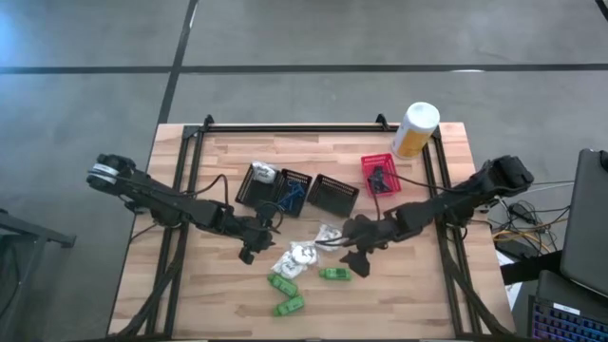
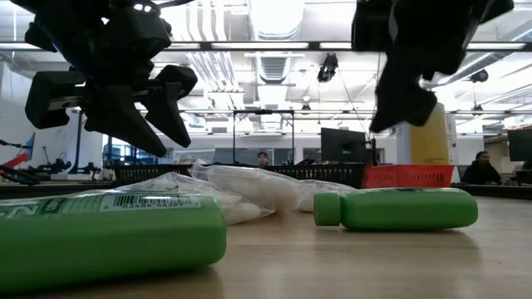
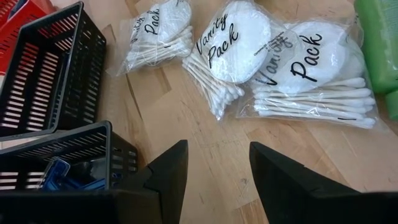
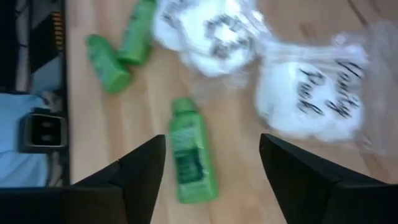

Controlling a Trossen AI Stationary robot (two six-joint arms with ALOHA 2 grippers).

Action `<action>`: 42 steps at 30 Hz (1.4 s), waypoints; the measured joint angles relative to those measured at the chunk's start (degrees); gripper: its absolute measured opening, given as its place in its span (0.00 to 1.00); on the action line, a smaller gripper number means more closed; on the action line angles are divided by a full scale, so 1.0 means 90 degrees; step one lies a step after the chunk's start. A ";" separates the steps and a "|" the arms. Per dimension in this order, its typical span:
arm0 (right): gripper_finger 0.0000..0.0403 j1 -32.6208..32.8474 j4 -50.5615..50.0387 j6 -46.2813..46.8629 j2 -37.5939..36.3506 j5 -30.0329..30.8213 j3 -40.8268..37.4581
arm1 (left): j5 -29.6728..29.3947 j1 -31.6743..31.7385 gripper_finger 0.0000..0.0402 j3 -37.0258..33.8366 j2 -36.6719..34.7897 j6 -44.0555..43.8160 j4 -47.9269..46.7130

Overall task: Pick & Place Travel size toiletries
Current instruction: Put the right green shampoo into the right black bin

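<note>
Right gripper (image 1: 359, 255) hovers spread and empty above a green bottle (image 1: 333, 274) at lower centre of the high view. Left gripper (image 1: 253, 243) hangs spread beside 3 white packs (image 1: 296, 258)

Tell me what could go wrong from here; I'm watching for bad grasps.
The right gripper hangs open over a green bottle; being round, it may roll away as the fingers close. The vanity packs overlap in loose plastic, so the open left gripper might lift two at once.

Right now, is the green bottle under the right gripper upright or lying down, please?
Lying down: the green bottle lies flat on the table, below the open right gripper.
</note>
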 joint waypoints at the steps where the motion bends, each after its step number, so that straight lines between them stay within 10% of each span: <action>1: 0.62 0.0040 0.0009 -0.0022 0.0000 -0.0004 0.0046 | -0.0002 0.0000 0.44 0.0000 0.0000 0.0000 -0.0002; 31: 0.57 0.0474 -0.2883 0.0002 0.2344 0.0370 0.2973 | 0.0012 0.0000 0.44 0.0002 -0.0002 -0.0411 -0.0440; 42: 0.78 0.0913 -0.2877 0.0291 0.2370 0.1212 0.3027 | 0.0010 -0.0001 0.44 0.0002 -0.0002 -0.0418 -0.0427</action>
